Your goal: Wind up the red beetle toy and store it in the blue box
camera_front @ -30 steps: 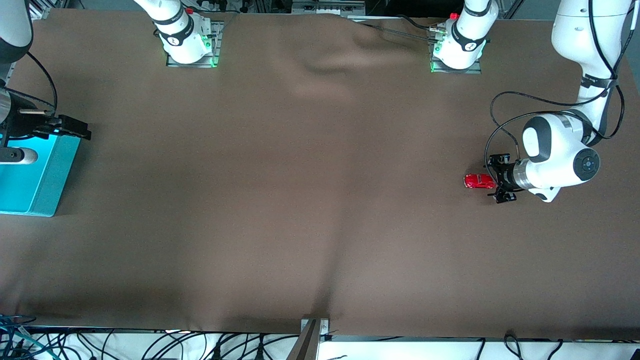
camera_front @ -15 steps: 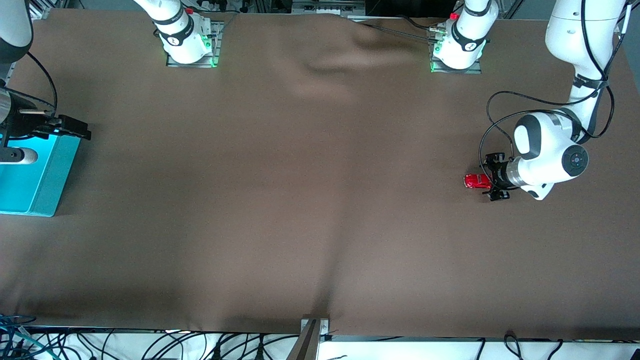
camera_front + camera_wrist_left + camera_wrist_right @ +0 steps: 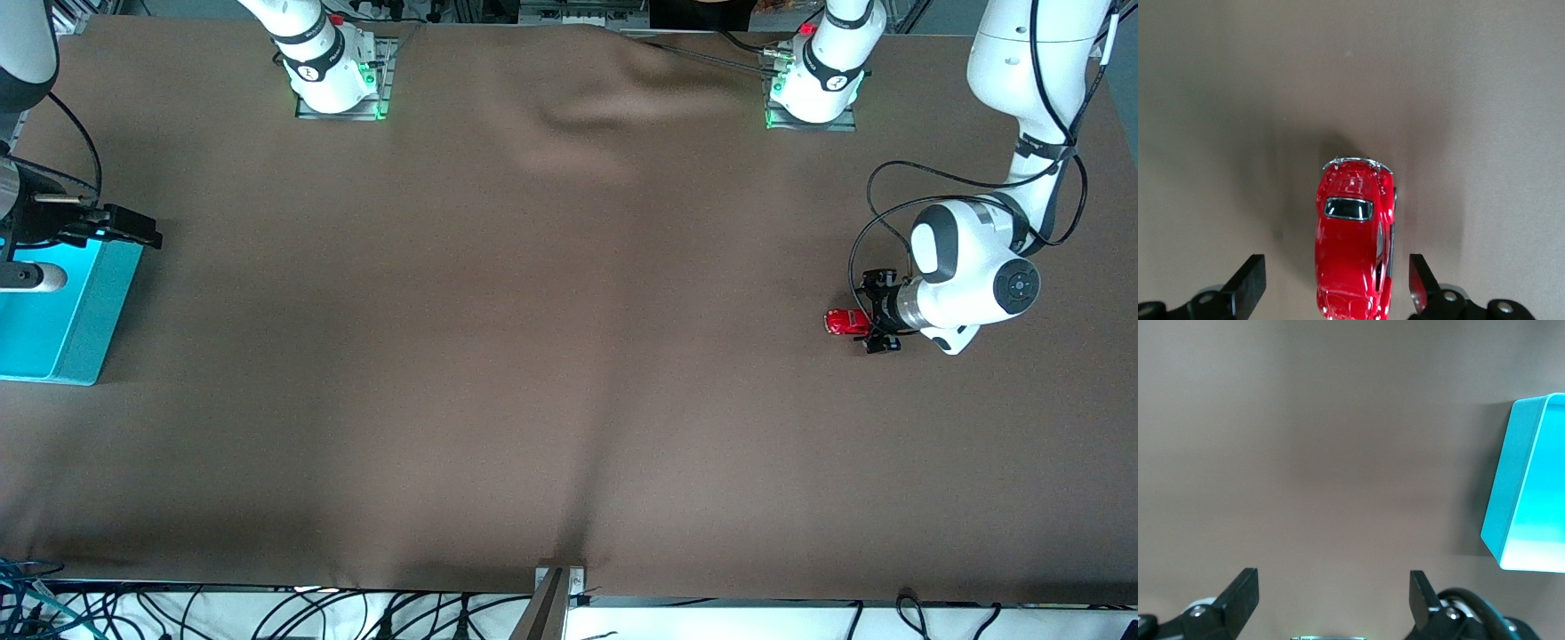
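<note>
A robotics lab: two white arm bases [image 3: 333, 76] bolted along the frame's top, brown-covered tabletop [image 3: 533, 356], tangled cables [image 3: 267, 618] at bottom left.

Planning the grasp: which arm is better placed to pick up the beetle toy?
Left. The left gripper is open with its fingers on either side of the beetle toy, not yet touching. The right gripper waits open by the blue box, at the table's right-arm end.
</note>
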Controlling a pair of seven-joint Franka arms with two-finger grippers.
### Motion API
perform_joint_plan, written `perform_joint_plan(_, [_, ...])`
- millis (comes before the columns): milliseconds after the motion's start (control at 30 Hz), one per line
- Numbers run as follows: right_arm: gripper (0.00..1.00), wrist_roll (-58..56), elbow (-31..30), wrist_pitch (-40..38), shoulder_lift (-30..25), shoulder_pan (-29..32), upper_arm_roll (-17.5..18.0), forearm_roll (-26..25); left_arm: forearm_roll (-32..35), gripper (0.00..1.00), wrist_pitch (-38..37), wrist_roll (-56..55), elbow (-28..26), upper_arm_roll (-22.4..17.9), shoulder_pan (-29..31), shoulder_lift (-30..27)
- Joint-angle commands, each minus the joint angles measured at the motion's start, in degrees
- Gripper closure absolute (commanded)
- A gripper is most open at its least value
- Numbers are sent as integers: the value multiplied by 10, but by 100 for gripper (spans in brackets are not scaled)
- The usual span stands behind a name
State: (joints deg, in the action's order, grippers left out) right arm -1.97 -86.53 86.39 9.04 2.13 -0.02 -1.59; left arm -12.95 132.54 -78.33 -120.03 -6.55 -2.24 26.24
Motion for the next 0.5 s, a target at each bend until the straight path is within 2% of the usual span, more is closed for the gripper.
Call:
perform_joint_plan(0, [0,8,11,-9,2,-3,0,-10,-3,19,8,16,-4,-2,3,1])
perform_joint_plan(67, [0,8,11,-9,2,-3,0,-10,-3,36,8,16,-4,-2,4,1])
perform_joint_plan(233, [0,8,11,-9,2,-3,0,-10,-3,97,8,15,-1,-2,6,0])
perform_joint_plan(267, [0,8,11,-9,2,-3,0,-10,-4,100,8,15,0,-2,6,0])
perform_joint_plan(467, [0,8,11,-9,2,-3,0,-10,-4,100,8,14,5,-2,5,0])
